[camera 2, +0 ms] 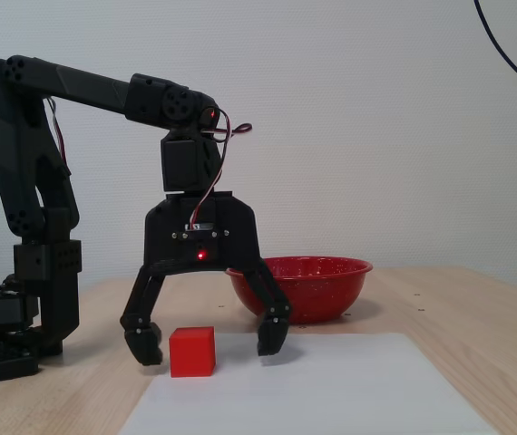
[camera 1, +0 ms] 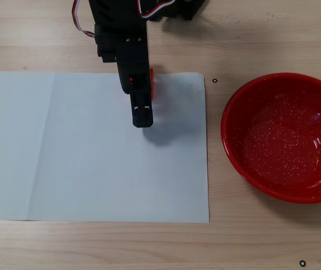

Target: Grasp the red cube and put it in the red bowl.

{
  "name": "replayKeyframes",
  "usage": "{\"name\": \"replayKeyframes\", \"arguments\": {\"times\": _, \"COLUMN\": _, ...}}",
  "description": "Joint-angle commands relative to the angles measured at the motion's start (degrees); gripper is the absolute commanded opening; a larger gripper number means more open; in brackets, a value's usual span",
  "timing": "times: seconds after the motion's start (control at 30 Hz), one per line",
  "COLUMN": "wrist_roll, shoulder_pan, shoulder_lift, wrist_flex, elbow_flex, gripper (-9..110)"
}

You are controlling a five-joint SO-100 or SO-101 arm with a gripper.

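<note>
Spread pincer (camera 2: 208, 348) astride red cube (camera 2: 192, 352)

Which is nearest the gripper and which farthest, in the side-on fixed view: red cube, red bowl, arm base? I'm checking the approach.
From the gripper:
1. Red cube, between the open fingers, nearer the left one.
2. Red bowl, right and behind.
3. Arm base, far left.

Side-on fixed view: gripper (camera 2: 206, 343) hanging with fingers (camera 2: 271, 333) spread wide, straddling the red cube (camera 2: 192, 352), which is sitting on white paper (camera 2: 331, 390). Red bowl (camera 2: 299, 287) resting behind on the wooden surface (camera 2: 458, 326).
</note>
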Motion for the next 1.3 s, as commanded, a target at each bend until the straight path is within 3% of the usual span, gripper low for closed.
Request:
{"name": "replayKeyframes", "arguments": {"times": 0.0, "wrist_roll": -0.1, "shoulder_pan": 0.6, "shoulder_lift": 1.4, "wrist_flex": -1.4, "elbow_flex": -1.1, "gripper": 53}}
{"name": "replayKeyframes", "arguments": {"times": 0.77, "wrist_roll": 0.6, "shoulder_pan": 0.0, "shoulder_lift": 2.2, "wrist_flex": -1.8, "elbow_flex": 1.3, "gripper": 44}}
{"name": "replayKeyframes", "arguments": {"times": 1.27, "wrist_roll": 2.7, "shoulder_pan": -0.2, "shoulder_lift": 2.5, "wrist_flex": -0.4, "elbow_flex": 2.3, "gripper": 22}}
